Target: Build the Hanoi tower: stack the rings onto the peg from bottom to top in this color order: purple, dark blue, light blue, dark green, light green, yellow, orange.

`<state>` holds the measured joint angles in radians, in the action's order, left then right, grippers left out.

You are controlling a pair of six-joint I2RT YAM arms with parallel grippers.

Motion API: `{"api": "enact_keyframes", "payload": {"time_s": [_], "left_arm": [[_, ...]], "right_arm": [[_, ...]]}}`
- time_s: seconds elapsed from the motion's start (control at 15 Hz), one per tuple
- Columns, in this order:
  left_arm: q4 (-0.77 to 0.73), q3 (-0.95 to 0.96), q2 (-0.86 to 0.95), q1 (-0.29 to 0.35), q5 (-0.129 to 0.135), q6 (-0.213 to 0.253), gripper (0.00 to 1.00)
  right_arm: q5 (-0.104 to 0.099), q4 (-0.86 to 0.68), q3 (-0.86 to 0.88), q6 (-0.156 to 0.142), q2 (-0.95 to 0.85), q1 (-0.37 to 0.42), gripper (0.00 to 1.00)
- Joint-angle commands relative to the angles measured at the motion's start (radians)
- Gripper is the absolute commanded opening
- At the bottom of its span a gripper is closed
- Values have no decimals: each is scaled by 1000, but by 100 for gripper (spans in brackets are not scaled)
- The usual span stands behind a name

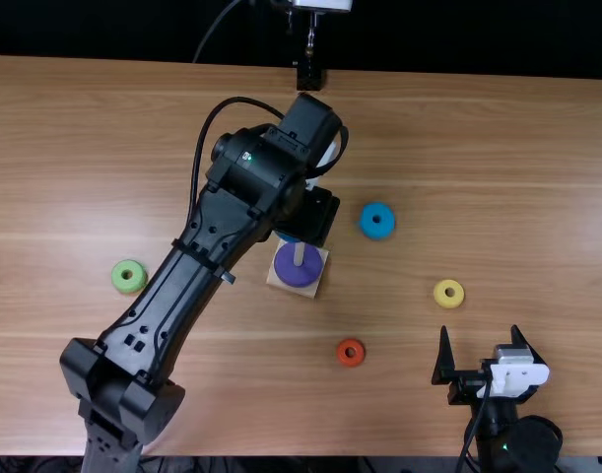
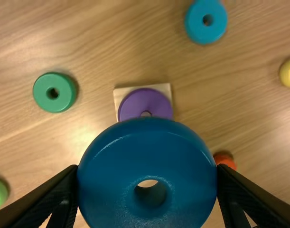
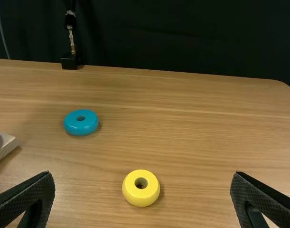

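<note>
Left claw [image 1: 310,215] is holding the dark blue ring [image 2: 147,137] between its two fingers, one finger pressing on each side. In the left wrist view, the ring is covering the edge of the purple ring [image 1: 293,278], with its own hole sitting off to one side of the wooden peg [image 1: 299,254]. The purple ring is resting flat on the square base [image 1: 312,292], with the peg standing upright through it.

Right claw [image 1: 480,331] is standing wide and empty near the table's near edge, its fingers well apart. The yellow ring [image 1: 448,302] is lying just beyond it. The light blue ring [image 1: 376,230] is lying to the right of the base and a little farther away, and the orange ring [image 1: 351,361] is lying nearer, also rightward. The light green ring [image 1: 118,281] is lying well to the left. In the left wrist view, the dark green ring [image 2: 45,92] is lying on the table, apart from the base.
</note>
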<state>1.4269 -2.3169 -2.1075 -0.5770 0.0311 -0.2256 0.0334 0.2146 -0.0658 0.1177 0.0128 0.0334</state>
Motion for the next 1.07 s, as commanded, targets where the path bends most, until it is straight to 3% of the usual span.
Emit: {"api": "enact_keyframes", "payload": {"time_s": [0.0, 0.87, 1.0], "left_arm": [[0, -42, -25, -11, 0, -8, 0], [0, -29, -60, -26, 0, -27, 0], [7, -25, -60, -26, 11, -27, 0]], "right_arm": [[7, 76, 50, 2, -13, 10, 100], [5, 76, 50, 0, -13, 10, 100], [5, 76, 50, 2, -13, 10, 100]]}}
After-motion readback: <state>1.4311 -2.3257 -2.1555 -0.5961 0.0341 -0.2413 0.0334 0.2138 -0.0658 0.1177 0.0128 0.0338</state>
